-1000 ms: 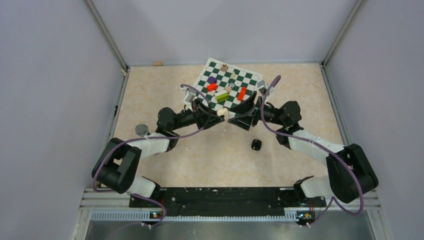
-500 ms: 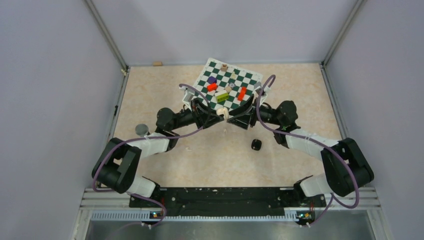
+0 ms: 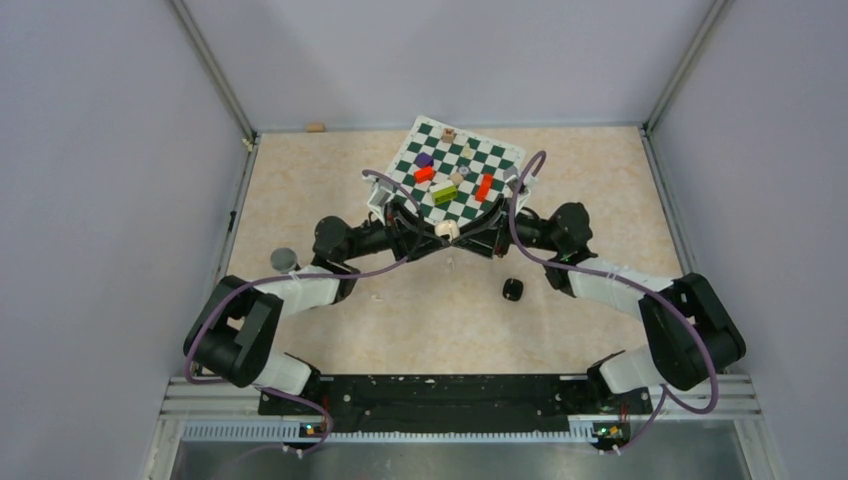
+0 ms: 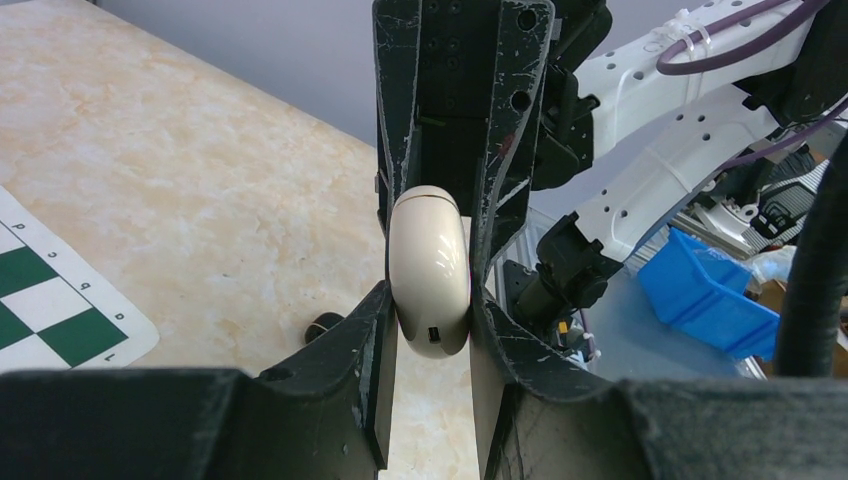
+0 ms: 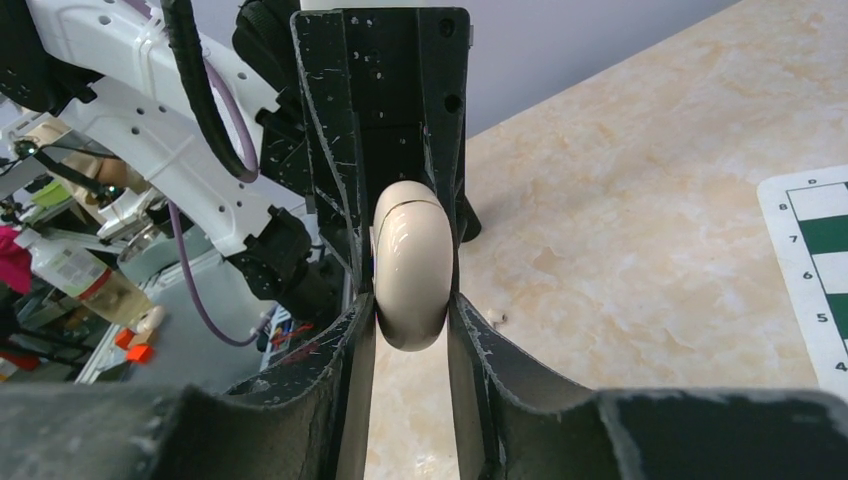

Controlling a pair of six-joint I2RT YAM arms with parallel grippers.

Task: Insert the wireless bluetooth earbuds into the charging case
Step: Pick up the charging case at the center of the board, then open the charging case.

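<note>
Left pincer [image 4: 430,300] and right pincer [image 5: 410,303] each clamp one end of the glossy cream oval charging case [image 3: 447,231]. It is held centre frame above the worktop [image 3: 300,180], likely to pass it from the left pincer to the right. Small black rounded object [image 3: 513,289] lies lower right.

cream pod [image 3: 447,231] pinched between left claw [image 4: 428,295] and right claw [image 5: 411,300]; just beyond them, a chessboard mat [image 3: 503,158] bearing coloured blocks [image 3: 445,193] on the tabletop [image 3: 300,190].

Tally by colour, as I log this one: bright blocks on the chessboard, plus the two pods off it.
Red blocks: 2
Purple block: 1
Green block: 1
Cream case, clamped by left gripper and right gripper: 1
Black pod on the table: 1
Total: 6
</note>
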